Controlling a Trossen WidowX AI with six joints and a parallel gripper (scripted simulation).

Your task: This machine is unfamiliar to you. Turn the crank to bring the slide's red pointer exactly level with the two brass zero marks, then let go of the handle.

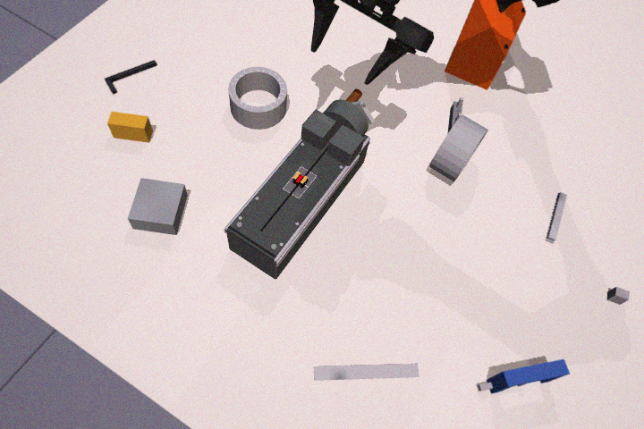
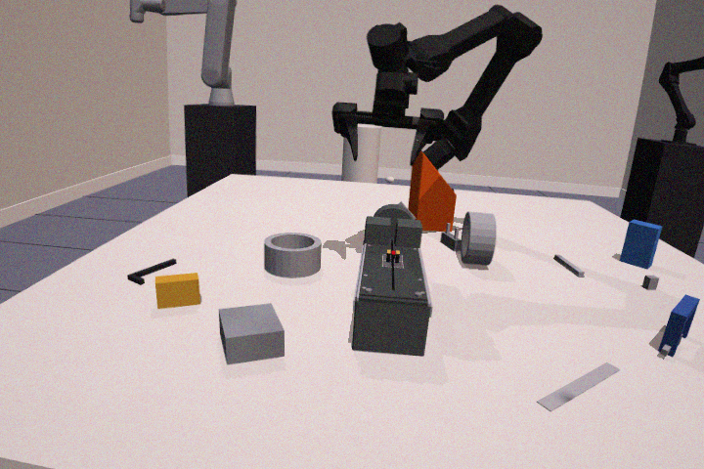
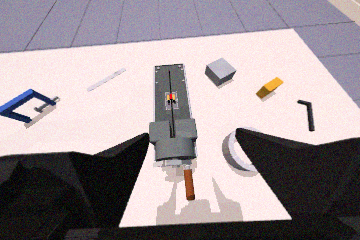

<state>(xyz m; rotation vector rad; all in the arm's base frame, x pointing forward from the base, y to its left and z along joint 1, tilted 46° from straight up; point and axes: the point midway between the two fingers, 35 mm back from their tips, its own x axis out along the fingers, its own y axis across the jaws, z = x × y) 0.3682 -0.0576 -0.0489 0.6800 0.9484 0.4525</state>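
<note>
The dark grey machine stands with its slotted top facing up. The slide's small red pointer sits between the two brass marks, about level with them; whether exactly level is too small to tell. The crank's brown handle sticks out at the end by the round housing; the machine hides it in the exterior view. My gripper is open and empty, raised above the handle end and apart from the handle.
A grey ring stands beside the machine's crank end. An orange block and a grey wheel-like part stand on the other side. A grey block and a yellow block lie farther off.
</note>
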